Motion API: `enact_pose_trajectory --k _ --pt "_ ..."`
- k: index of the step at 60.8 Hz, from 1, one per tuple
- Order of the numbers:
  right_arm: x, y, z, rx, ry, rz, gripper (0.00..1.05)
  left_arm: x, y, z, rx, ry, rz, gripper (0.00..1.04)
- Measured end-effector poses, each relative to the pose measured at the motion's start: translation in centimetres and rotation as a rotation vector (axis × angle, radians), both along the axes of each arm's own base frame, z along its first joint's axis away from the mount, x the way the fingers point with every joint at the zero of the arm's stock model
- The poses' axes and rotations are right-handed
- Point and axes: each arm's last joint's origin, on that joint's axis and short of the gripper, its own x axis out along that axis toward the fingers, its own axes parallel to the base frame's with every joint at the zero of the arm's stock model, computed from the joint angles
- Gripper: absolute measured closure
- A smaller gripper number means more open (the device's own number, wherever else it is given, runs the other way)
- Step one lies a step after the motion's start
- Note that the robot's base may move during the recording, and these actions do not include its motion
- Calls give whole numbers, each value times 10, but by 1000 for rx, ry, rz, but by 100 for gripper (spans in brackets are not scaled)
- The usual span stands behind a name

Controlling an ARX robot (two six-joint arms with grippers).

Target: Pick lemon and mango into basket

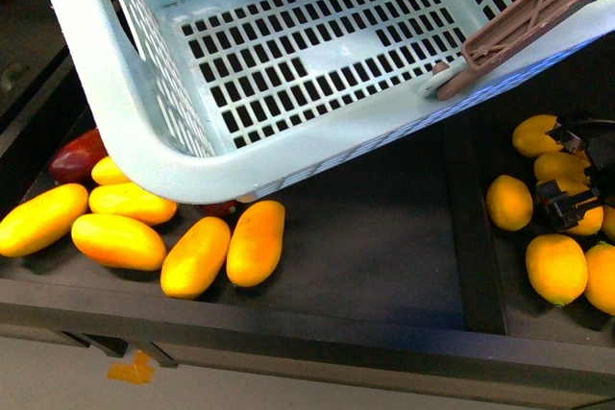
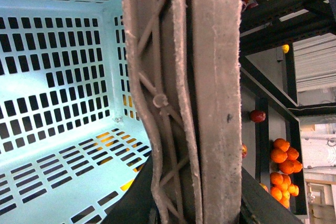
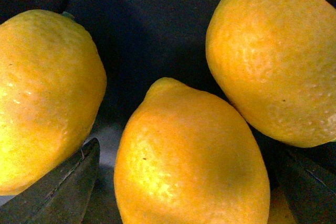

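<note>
The light teal basket (image 1: 288,165) hangs tilted over the shelf and has nothing inside. My left gripper (image 2: 197,203) is shut on its brown handle (image 2: 210,77), which also crosses the front view's upper right as a brown handle (image 1: 538,16). Several mangoes (image 1: 255,242) lie below the basket at the left. Lemons (image 1: 509,202) are piled in the right compartment. My right gripper (image 1: 577,180) is down among them, open. In the right wrist view one lemon (image 3: 189,161) sits between the dark fingers (image 3: 58,187), with other lemons on either side.
A dark red fruit (image 1: 77,156) lies behind the mangoes, partly under the basket. A black divider (image 1: 476,237) separates the mango and lemon compartments. The shelf's front edge (image 1: 288,333) runs below. Tangerines (image 2: 283,166) and a red fruit (image 2: 257,115) show in the left wrist view.
</note>
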Motion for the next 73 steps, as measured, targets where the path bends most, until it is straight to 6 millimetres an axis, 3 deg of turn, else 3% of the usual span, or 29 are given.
enact_pose_trajectory --k 40,44,50,56,73 --pt "-2 2 -7 -56 19 74 9 0 0 0 0 0 0 86" --pt "-2 2 -7 -57 21 76 13 0 0 0 0 0 -1 86" --pt "-3 2 -7 -65 28 87 30 0 0 0 0 0 -1 86" --pt "-5 2 -8 -65 33 92 40 0 0 0 0 0 0 86" --pt "-11 -5 -5 -36 23 67 42 0 0 0 0 0 -1 86"
